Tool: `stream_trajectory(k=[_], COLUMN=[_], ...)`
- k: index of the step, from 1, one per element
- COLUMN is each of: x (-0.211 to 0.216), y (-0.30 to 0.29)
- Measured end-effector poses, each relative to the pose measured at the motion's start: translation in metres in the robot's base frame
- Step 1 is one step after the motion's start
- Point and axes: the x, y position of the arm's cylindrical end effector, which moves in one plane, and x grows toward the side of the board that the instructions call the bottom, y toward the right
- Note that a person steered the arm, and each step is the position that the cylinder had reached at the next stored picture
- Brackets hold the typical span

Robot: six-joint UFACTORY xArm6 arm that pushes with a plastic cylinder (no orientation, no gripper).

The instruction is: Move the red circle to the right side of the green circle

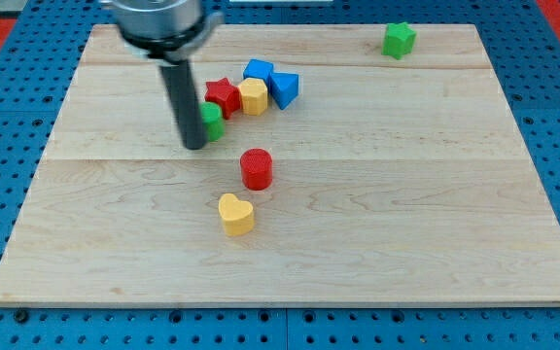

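Note:
The red circle (pixel 256 167) stands on the wooden board (pixel 406 194) a little left of centre. The green circle (pixel 212 120) is up and to the left of it, partly hidden behind my rod. My tip (pixel 194 145) rests on the board just left of and below the green circle, and left of and slightly above the red circle, apart from it.
A red star (pixel 223 95), a yellow block (pixel 253 96), a blue block (pixel 258 70) and a blue triangle (pixel 285 87) cluster just above the green circle. A yellow heart (pixel 235 213) lies below the red circle. A green block (pixel 399 39) sits at the view's top right.

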Motion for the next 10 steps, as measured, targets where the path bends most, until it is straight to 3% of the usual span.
stream_trajectory(k=[2,4,5,7,10], x=[-0.001,0.014,0.067,0.042,0.053], y=[0.008,0.136,0.121,0.037,-0.032])
